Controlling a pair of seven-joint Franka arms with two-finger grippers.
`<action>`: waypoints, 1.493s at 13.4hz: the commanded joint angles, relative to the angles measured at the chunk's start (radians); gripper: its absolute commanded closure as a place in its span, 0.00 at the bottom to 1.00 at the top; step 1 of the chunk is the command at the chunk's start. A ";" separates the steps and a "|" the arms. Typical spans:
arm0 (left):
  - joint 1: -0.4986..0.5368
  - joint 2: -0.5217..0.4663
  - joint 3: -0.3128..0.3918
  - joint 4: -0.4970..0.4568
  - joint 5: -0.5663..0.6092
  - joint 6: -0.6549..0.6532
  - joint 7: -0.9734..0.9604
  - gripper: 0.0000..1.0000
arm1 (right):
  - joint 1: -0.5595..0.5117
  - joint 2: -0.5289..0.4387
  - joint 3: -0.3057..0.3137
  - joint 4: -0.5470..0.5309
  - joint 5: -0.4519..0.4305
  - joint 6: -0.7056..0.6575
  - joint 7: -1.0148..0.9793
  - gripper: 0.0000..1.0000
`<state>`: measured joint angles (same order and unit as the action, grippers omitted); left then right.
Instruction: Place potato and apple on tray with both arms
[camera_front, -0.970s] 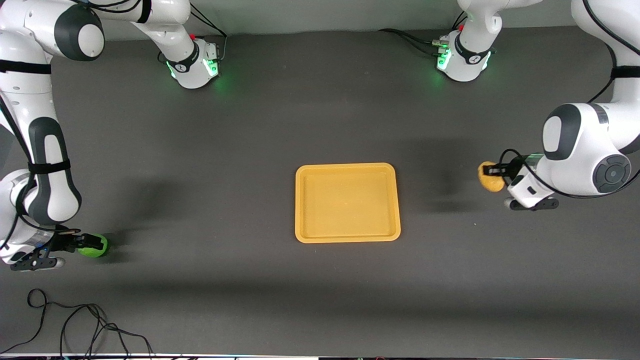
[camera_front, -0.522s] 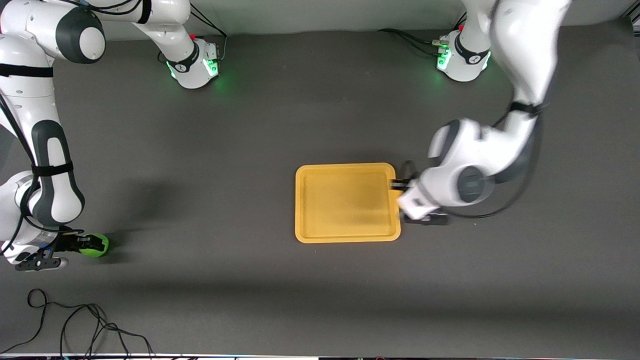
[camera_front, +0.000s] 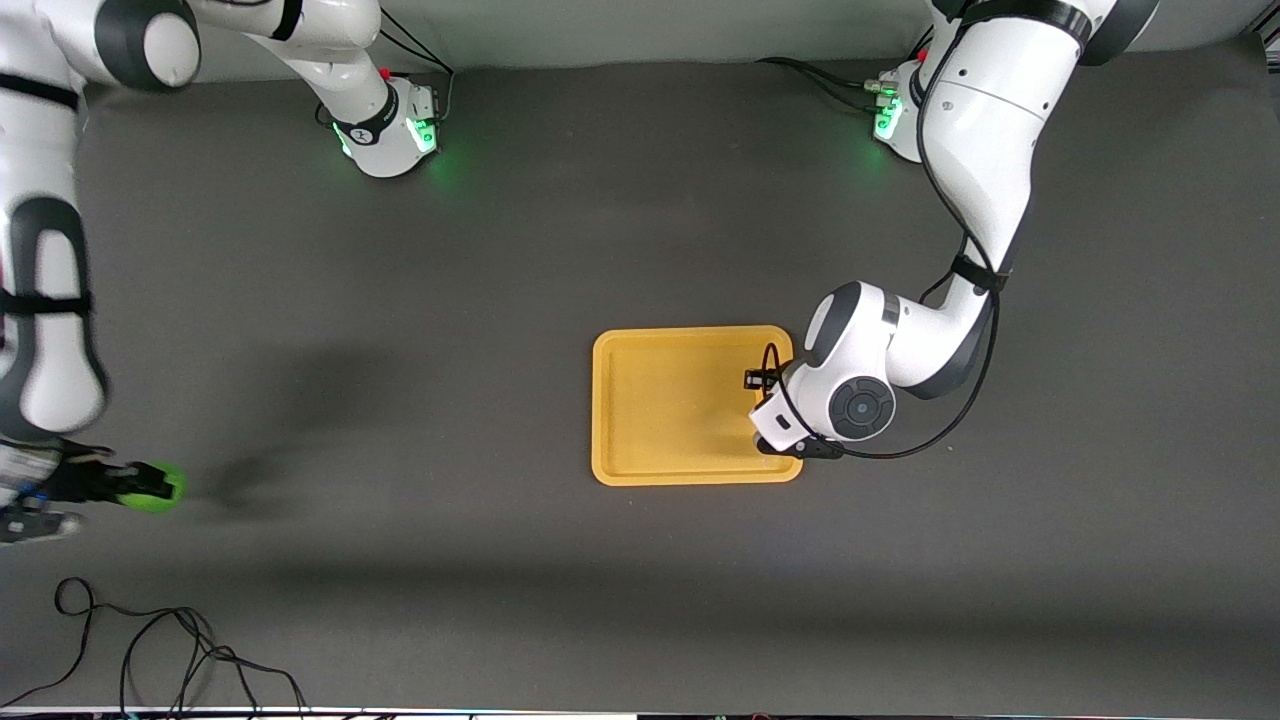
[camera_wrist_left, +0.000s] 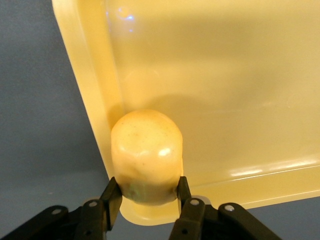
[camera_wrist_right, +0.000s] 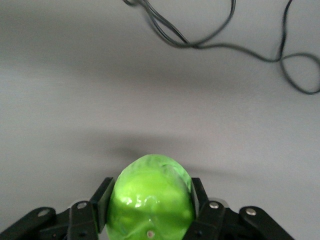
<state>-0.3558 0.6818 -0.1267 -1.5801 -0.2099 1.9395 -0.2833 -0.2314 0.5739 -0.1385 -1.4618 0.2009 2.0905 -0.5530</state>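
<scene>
One potato (camera_wrist_left: 146, 155) in the left hand (camera_wrist_left: 146, 192) over one tray (camera_front: 640, 470) (apparently its corner); one apple (camera_wrist_right: 150, 200) in the right hand (camera_wrist_right: 150, 200).

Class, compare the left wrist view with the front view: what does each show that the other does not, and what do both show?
Only the left wrist view shows the potato, gripped by the left gripper above the tray's corner. Only the front view shows the right gripper holding the apple at the right arm's end of the table, and a loose cable. Both show the tray.
</scene>
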 joint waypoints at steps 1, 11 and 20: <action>-0.009 0.001 0.009 0.020 -0.014 -0.002 -0.010 1.00 | 0.011 -0.198 -0.010 -0.051 -0.040 -0.163 -0.018 0.62; -0.029 0.012 0.013 0.020 0.004 0.064 -0.056 0.02 | 0.126 -0.517 -0.007 -0.129 -0.138 -0.425 0.174 0.62; 0.164 -0.445 0.024 -0.069 0.182 -0.263 0.029 0.01 | 0.410 -0.479 -0.004 -0.216 -0.136 -0.287 0.560 0.62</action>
<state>-0.1946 0.3643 -0.1046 -1.5477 -0.1074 1.6697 -0.2683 0.0775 0.0886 -0.1354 -1.6543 0.0801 1.7539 -0.1297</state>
